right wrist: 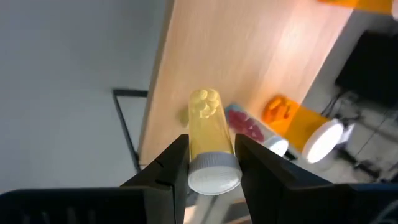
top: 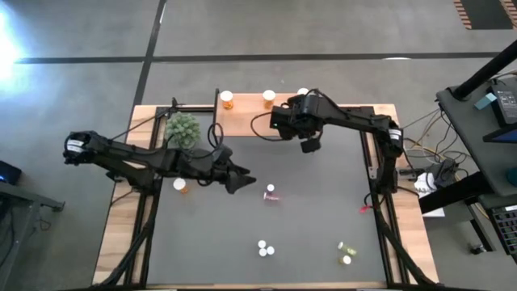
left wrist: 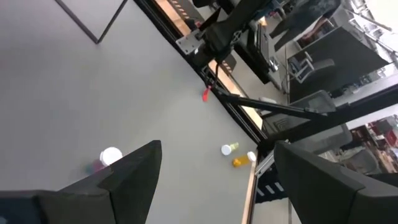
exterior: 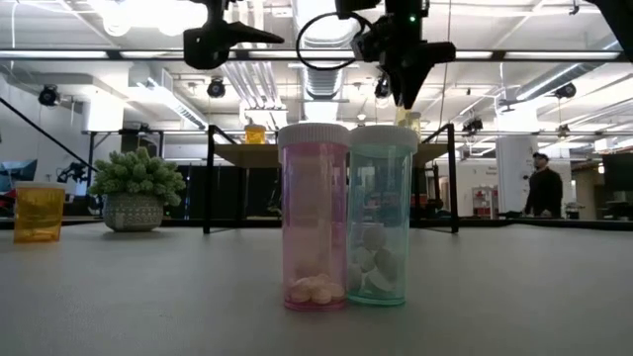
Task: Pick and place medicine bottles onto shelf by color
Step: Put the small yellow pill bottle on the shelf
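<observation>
The right hand grips a yellow bottle between its fingers, cap toward the wrist, above the front edge of the shelf. The left hand hovers over the mat with fingers spread wide and empty, near a pink bottle. On the shelf stand two orange bottles. An orange bottle stands on the mat under the left arm. Three white caps sit near the front of the worktop, with yellow bottles to their right. A plant stands left of the shelf.
</observation>
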Robot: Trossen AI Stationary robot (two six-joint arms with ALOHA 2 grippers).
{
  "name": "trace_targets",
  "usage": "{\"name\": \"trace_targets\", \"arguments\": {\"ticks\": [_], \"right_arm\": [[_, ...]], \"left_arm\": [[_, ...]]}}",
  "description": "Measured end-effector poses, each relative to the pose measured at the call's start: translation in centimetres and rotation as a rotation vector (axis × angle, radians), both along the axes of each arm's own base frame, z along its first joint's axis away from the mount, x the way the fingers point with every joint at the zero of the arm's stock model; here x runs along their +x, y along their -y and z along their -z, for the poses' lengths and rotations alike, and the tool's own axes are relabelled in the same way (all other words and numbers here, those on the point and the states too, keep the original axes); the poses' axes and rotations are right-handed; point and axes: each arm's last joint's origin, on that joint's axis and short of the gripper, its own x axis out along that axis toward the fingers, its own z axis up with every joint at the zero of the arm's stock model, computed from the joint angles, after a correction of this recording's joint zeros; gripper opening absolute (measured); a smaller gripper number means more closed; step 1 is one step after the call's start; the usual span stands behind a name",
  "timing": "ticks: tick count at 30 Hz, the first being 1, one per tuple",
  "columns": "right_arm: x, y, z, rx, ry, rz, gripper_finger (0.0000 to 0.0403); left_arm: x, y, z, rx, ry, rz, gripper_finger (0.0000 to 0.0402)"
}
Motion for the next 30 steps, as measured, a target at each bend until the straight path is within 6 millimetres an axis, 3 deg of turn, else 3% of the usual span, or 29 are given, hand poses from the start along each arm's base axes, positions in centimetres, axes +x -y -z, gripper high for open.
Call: {"name": "trace_targets", "arguments": {"ticks": [8, 18, 25, 30], "right_arm": [[0.3, 0.1, -0.2, -0.003, -0.019, -0.092, 0.0107], [1.6, 0.4, 1.6, 0.012, -0.051, -0.051, 0.0107], [2.5, 1.2, 1.5, 0.014, 0.024, 0.083, 0.0107], [3.3, 2.2, 1.4, 0.114, 0.164, 0.291, 0.0107]], "left_arm": [[-0.2, -1.2, -0.3, 0.03, 0.007, -0.032, 0.0295], [-0.6, -4.7, -0.8, 0.041, 0.019, -0.015, 0.0295], [-0.8, -6.3, -0.9, 0.071, 0.024, 0.029, 0.0295], [-1.0, -7.1, -0.9, 0.062, 0.028, 0.05, 0.0295]]}}
